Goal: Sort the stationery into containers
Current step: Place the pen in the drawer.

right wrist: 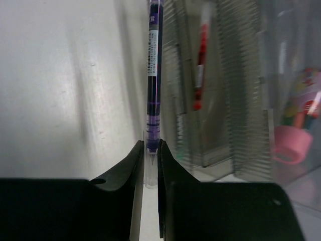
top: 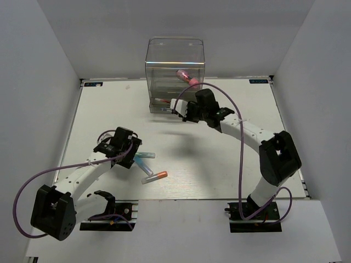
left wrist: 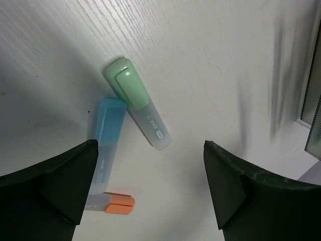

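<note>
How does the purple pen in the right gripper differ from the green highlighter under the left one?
The purple pen is thin and long; the green highlighter is short and stubby. The pen is clamped in the right gripper, beside the clear organiser; the highlighter lies loose on the table, below the open left gripper, which holds nothing. Both are stationery to be sorted.

Bright, even overhead light floods the white worktop (top: pixel 109 109), with soft grey shadows under both arms near its middle. The clear organiser (top: pixel 175 55) shows a rainbow sheen. The green highlighter (left wrist: pixel 136 103) carries a small glare spot; the left gripper (left wrist: pixel 150 146) is a black silhouette. The purple pen (right wrist: pixel 152 85) is sharp, the organiser's ribbed walls dim and blurred.
</note>
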You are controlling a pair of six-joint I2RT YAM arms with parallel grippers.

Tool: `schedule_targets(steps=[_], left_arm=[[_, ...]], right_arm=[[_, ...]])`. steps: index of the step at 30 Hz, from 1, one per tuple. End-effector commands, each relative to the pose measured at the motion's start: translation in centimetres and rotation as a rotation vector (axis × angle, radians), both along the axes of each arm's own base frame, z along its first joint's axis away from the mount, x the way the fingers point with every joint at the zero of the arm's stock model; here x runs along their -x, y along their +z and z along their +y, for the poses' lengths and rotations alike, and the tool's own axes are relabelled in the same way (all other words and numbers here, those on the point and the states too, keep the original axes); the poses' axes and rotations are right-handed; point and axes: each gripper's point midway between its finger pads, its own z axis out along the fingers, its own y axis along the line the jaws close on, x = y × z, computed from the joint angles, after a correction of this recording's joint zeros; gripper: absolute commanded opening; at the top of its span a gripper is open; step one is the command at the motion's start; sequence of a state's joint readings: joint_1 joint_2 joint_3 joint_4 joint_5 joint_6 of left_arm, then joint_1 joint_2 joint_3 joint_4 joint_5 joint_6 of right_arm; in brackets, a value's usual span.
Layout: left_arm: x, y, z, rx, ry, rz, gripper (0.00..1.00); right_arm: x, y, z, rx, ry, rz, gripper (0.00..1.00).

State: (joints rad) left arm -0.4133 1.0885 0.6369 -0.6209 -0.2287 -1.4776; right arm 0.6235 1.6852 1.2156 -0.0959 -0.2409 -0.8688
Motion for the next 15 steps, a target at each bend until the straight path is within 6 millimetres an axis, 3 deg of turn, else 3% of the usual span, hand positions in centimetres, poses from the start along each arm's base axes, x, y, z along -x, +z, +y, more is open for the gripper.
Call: schedule_targets(steps=[1,7,9,10,12,13,14,15], left_arm=[[-1.0,1.2,-0.1,0.026,0.043,-0.024,0.95],[-1.0,0.7,0.5,0.014,0.086,-0.030,0.94],[-1.3,0.5,0.4,0.014,0.086,-0.030,0.92],[-1.4,0.6,0.3,0.018,0.086,-0.038,0.92],[-1.9,0.3,0.1,0.014,0.086,-0.029,0.92],[-2.2,0.5,-0.2,0.021,0.081,-0.027,0.92],[-2.2,-0.1,-0.2,0.014,0.081,-0.010,0.92],[-2.5,0.1,-0.6,0.023,0.075,-0.005,0.92]], right_arm=[[-2.2,4.3,0.6,-0.021,0.034,-0.140,0.00],[-6.7,6.6,0.4,0.014,-0.020,-0.231,0.00],[-7.7,5.0,0.2,0.046,-0.022,-0.214,0.00],[-8.3,6.1,0.3,0.038,-0.027,-0.237,0.00],[-8.7,4.4,0.2,0.072,-0.017,-0.207,0.00],[-9.4,5.0,0.5,0.065,-0.012,-0.218,0.03],[-9.3,3.9,0.4,0.089,-0.002,-0.186,0.07],[-9.3,4.0,0.6,0.088,0.010,-0.166,0.14]])
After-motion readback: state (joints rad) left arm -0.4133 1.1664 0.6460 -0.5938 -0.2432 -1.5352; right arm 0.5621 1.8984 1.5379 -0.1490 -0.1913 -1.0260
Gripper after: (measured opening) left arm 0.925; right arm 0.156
